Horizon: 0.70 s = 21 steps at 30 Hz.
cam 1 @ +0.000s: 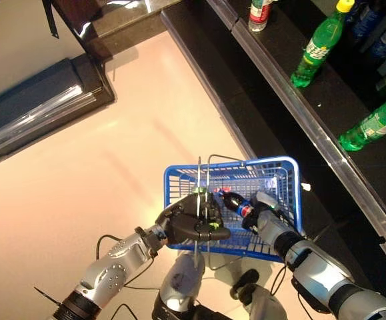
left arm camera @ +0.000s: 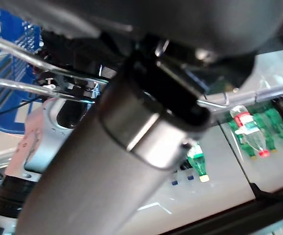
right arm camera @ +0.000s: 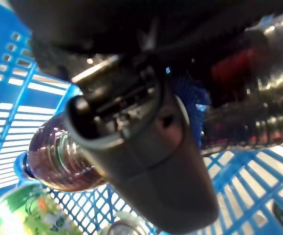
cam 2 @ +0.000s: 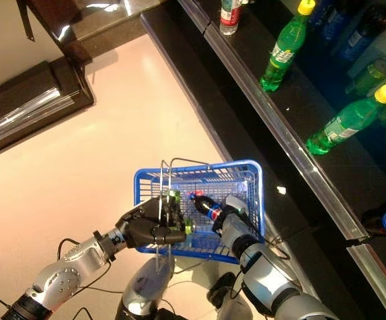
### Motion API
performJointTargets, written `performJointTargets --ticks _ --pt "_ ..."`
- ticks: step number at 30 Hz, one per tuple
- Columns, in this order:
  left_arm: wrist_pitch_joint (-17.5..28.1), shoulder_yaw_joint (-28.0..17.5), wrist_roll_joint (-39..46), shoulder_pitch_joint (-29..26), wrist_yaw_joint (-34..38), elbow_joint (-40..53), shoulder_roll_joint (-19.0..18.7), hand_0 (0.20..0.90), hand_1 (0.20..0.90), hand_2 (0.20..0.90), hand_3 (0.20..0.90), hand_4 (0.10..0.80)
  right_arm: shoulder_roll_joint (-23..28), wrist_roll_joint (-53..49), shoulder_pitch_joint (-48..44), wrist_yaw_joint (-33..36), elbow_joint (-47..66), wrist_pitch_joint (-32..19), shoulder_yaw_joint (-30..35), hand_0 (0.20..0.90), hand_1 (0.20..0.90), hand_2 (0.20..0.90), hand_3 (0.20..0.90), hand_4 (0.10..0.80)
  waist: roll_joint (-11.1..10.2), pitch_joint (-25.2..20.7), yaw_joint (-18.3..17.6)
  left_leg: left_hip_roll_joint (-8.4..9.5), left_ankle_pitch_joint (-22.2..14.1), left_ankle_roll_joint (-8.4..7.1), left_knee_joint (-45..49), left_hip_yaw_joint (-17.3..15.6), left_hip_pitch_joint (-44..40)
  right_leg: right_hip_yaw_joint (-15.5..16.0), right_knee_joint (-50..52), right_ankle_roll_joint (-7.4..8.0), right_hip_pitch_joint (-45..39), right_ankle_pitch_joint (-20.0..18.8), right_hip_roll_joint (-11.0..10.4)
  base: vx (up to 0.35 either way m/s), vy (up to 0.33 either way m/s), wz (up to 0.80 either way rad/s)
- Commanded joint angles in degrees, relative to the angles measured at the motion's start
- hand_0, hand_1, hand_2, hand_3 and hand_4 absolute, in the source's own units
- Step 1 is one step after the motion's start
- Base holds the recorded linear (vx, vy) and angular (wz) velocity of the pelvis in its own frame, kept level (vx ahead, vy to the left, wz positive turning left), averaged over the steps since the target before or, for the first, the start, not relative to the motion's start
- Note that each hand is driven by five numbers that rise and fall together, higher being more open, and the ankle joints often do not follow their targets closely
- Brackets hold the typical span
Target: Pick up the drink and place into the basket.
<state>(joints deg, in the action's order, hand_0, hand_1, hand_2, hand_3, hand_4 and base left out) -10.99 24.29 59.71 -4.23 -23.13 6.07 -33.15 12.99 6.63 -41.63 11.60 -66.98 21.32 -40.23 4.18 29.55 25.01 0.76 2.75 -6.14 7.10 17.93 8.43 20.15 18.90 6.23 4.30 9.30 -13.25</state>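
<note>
A: Where does the drink sit at this moment?

B: The dark cola bottle (cam 1: pixel 238 203) is inside the blue basket (cam 1: pixel 287 175), low in the centre of the frame. The right hand (cam 1: pixel 265 213) is curled round its lower body, cap pointing toward the frame's left. It has not been let go.

A: And the other arm?

B: The left hand (cam 1: pixel 191 225) is clamped on the wire handles (cam 1: pixel 202 175), holding the basket above the pale floor (cam 1: pixel 99 173).

A: What else is in there?

B: The right wrist view shows a green can (right arm camera: pixel 21 218) just beside the bottle (right arm camera: pixel 58 164), with another container below it.

A: What might go wrong?

B: Probably a release while the bottle lies tilted on those items; it could roll or wedge against the mesh. The basket hangs from one grip, so a shove from the right hand could swing it. The green bottles (cam 1: pixel 318 45) on the dark shelf (cam 1: pixel 293 107) at upper right stand well apart.
</note>
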Motion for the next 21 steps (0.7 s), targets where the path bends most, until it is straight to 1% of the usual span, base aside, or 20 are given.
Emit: performJointTargets --ticks 1,4,5,6,8,10,12,13,15,16,17,19,21 --pt "9.37 -5.57 5.26 -7.95 -7.14 22.05 2.50 0.300 0.300 0.300 0.200 0.100 2.37 -2.36 -5.57 5.98 -0.21 -0.89 0.05 0.900 0.900 0.900 0.900 0.800 -2.02 -0.60 -1.02 2.37 -0.12 5.74 3.48 -2.80 3.07 -1.00 -7.50 -2.76 -1.62 -9.86 0.74 0.000 0.000 0.00" --pt "9.28 -5.54 5.07 -8.23 -6.58 21.82 2.44 0.300 0.300 0.300 0.200 0.100 2.45 -4.80 -5.64 7.62 1.34 -3.40 0.36 0.900 0.900 0.900 0.900 0.800 -2.28 -0.39 -1.23 2.20 -0.11 5.74 3.29 -3.01 2.96 -1.10 -7.51 -2.62 -1.53 -9.96 0.78 0.000 0.000 0.00" --pt "9.14 -5.61 5.04 -8.34 -6.00 21.74 2.43 0.300 0.300 0.300 0.200 0.100 2.52 -6.37 -5.71 9.27 2.84 -5.02 0.35 0.900 0.900 0.900 0.900 0.800 -2.46 -0.24 -1.39 2.08 -0.13 5.73 3.18 -3.11 2.85 -1.17 -7.59 -2.57 -1.54 -10.02 0.86 0.000 0.000 0.00" --pt "9.08 -5.72 4.97 -8.34 -5.93 21.64 2.45 0.300 0.300 0.300 0.200 0.100 2.57 -6.66 -5.70 9.41 3.27 -5.03 0.37 0.900 0.900 0.900 0.900 0.800 -2.53 -0.25 -1.45 2.03 -0.12 5.73 3.08 -3.15 2.77 -1.19 -7.65 -2.55 -1.58 -10.04 0.90 0.000 0.000 0.00" --pt "9.09 -6.22 4.32 -7.98 -5.66 21.20 2.51 0.300 0.300 0.300 0.200 0.100 3.10 -8.57 -5.47 11.34 6.61 -7.01 0.39 0.900 0.900 0.900 0.900 0.800 -2.91 -0.30 -1.84 1.75 -0.12 5.69 2.63 -3.38 2.29 -1.40 -7.90 -2.47 -1.76 -10.09 1.10 0.000 0.000 0.00" --pt "10.29 -6.70 2.28 -7.47 -5.65 20.34 2.55 0.300 0.300 0.300 0.200 0.100 4.04 -9.38 -4.64 12.95 13.06 -6.09 0.50 0.900 0.900 0.900 0.900 0.800 -3.27 -0.38 -2.49 1.51 -0.19 5.64 2.28 -3.79 1.88 -1.62 -8.00 -2.47 -1.83 -9.99 1.29 0.000 0.000 0.00" --pt "13.18 -7.50 0.12 -6.83 -5.54 19.36 1.78 0.300 0.300 0.300 0.200 0.100 5.92 -9.65 -2.58 14.68 23.05 -4.26 0.41 0.900 0.900 0.900 0.900 0.800 -3.80 -0.42 -3.60 1.15 -0.34 5.54 2.07 -4.26 1.59 -2.15 -7.94 -2.42 -1.62 -9.87 1.52 0.000 0.000 0.00" --pt "13.35 -7.64 0.03 -6.69 -5.39 19.20 1.86 0.300 0.300 0.300 0.200 0.100 6.16 -9.40 -2.04 14.83 25.11 -3.39 0.48 0.900 0.900 0.900 0.900 0.800 -3.88 -0.44 -3.82 1.11 -0.37 5.54 2.04 -4.35 1.53 -2.28 -7.93 -2.44 -1.61 -9.82 1.57 0.000 0.000 0.00" --pt "14.23 -8.78 -0.66 -5.35 -4.87 18.19 2.40 0.300 0.300 0.300 0.200 0.100 7.44 -7.91 1.57 15.84 34.44 -1.76 0.66 0.900 0.900 0.900 0.900 0.800 -4.32 -0.56 -5.03 0.83 -0.56 5.55 1.93 -4.90 1.19 -2.92 -7.84 -2.46 -1.56 -9.60 1.80 -0.003 0.024 -0.04" --pt "14.39 -8.90 -0.95 -5.11 -4.89 18.06 2.53 0.300 0.300 0.300 0.200 0.100 7.60 -7.61 2.12 15.94 35.24 -1.93 0.72 0.900 0.900 0.900 0.900 0.800 -4.36 -0.64 -5.16 0.79 -0.59 5.55 1.93 -4.98 1.15 -3.01 -7.82 -2.46 -1.54 -9.57 1.83 0.000 0.000 0.00" --pt "15.47 -9.31 -2.16 -3.84 -4.81 17.37 2.97 0.300 0.300 0.300 0.200 0.100 8.28 -5.19 4.71 15.03 40.87 -1.91 1.94 0.900 0.900 0.900 0.900 0.800 -4.75 -0.74 -6.02 0.55 -0.73 5.59 1.93 -5.41 0.91 -3.48 -7.79 -2.44 -1.53 -9.44 2.02 0.000 0.000 0.00" --pt "16.30 -9.87 -2.86 -2.51 -4.64 16.60 3.57 0.300 0.300 0.300 0.200 0.100 9.29 -2.98 7.67 13.87 46.48 -2.56 3.46 0.900 0.900 0.900 0.900 0.800 -4.99 -1.02 -6.87 0.31 -0.85 5.64 1.85 -5.79 0.53 -3.95 -7.79 -2.50 -1.64 -9.22 2.25 0.007 0.033 -0.10" --pt "17.36 -10.47 -3.67 -0.89 -4.43 15.94 4.05 0.300 0.300 0.300 0.200 0.100 10.72 -1.40 11.02 12.67 52.84 -4.37 5.07 0.900 0.900 0.900 0.900 0.800 -5.22 -1.35 -7.87 0.01 -0.95 5.66 1.69 -6.37 0.12 -4.47 -7.85 -2.50 -1.77 -8.96 2.51 -0.003 0.035 -0.07"
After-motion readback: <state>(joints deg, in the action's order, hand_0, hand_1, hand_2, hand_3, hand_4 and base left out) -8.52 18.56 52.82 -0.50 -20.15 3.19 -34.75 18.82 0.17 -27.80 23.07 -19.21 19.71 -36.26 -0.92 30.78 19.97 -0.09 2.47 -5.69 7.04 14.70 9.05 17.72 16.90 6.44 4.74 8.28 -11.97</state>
